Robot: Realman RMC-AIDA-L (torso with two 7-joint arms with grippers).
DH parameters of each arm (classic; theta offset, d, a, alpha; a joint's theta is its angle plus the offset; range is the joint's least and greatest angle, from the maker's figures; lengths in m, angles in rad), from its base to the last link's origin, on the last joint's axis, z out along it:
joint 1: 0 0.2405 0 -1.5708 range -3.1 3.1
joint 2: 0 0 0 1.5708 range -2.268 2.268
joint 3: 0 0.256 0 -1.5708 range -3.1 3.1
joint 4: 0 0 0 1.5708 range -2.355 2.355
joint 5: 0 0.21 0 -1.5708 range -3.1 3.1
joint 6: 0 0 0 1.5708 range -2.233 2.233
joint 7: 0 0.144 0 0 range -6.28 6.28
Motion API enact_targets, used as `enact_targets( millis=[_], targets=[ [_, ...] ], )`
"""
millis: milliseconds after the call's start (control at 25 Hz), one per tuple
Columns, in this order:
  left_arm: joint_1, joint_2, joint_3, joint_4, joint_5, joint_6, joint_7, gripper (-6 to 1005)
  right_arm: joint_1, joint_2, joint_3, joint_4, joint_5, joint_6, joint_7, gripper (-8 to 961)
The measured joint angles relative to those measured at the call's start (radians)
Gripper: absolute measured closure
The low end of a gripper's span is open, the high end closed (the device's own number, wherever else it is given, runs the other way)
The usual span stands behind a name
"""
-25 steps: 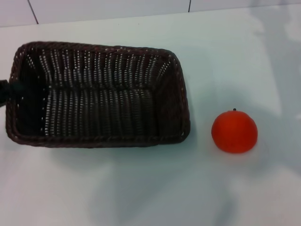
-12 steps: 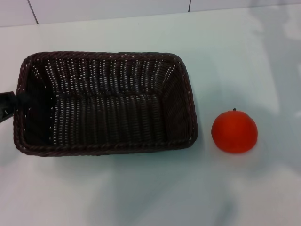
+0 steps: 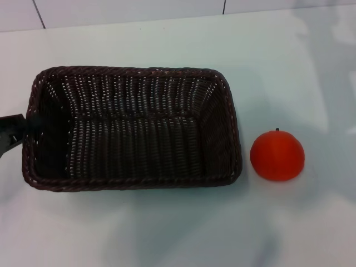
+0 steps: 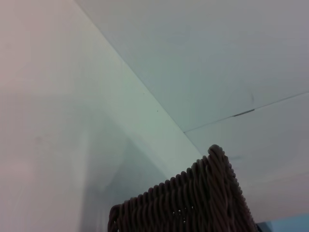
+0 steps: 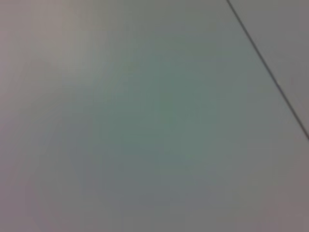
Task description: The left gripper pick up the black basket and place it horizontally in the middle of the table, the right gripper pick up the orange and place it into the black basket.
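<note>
The black basket [image 3: 133, 128], a large dark woven rectangle, lies lengthwise across the middle-left of the table [image 3: 167, 233]. My left gripper [image 3: 14, 134] shows only as a dark block at the basket's left short rim, touching it. A corner of the braided rim shows in the left wrist view [image 4: 193, 203]. The orange [image 3: 277, 155] sits on the table just right of the basket, apart from it. My right gripper is out of view.
A white tiled wall [image 3: 128, 11] runs along the table's far edge. The right wrist view shows only a pale surface with a dark seam [image 5: 270, 72].
The basket has moved to the right and toward me, and its tilt has levelled out. The left gripper's dark block moved with it. The orange has not moved.
</note>
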Motion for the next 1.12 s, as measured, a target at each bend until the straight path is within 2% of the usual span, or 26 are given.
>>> enact_targets(
  millis=[200, 280, 560, 720, 880, 920, 1000, 1080, 1120],
  targets=[
    [0.008, 0.001, -0.011, -0.016, -0.003, -0.004, 0.000, 750, 0.005, -0.002, -0.010, -0.003, -0.007, 0.003, -0.003, 256],
    [0.013, 0.002, -0.012, -0.017, -0.003, -0.007, -0.001, 748, 0.005, -0.002, -0.010, -0.003, -0.007, 0.003, -0.003, 256],
    [0.013, 0.019, -0.057, -0.021, -0.008, -0.007, 0.074, 548, 0.003, -0.002, -0.025, -0.007, -0.009, 0.003, -0.001, 252],
    [0.007, 0.046, -0.129, -0.042, -0.067, 0.007, 0.247, 463, -0.010, -0.002, -0.124, -0.042, -0.011, 0.006, 0.006, 249],
    [0.007, 0.058, -0.202, -0.093, -0.167, 0.010, 0.484, 406, -0.042, -0.009, -0.287, -0.134, -0.063, 0.008, 0.087, 246],
    [0.007, 0.058, -0.202, -0.093, -0.167, 0.010, 0.484, 406, -0.053, -0.013, -0.321, -0.171, -0.109, 0.006, 0.129, 245],
    [0.004, 0.069, -0.225, -0.167, -0.251, 0.011, 0.641, 406, -0.070, -0.021, -0.365, -0.243, -0.213, 0.004, 0.221, 237],
    [0.003, 0.064, -0.228, -0.235, -0.345, 0.008, 0.811, 405, -0.087, -0.033, -0.393, -0.322, -0.336, 0.000, 0.341, 224],
    [0.003, 0.064, -0.228, -0.235, -0.345, 0.008, 0.811, 405, -0.093, -0.043, -0.406, -0.366, -0.412, -0.004, 0.416, 218]
  ],
)
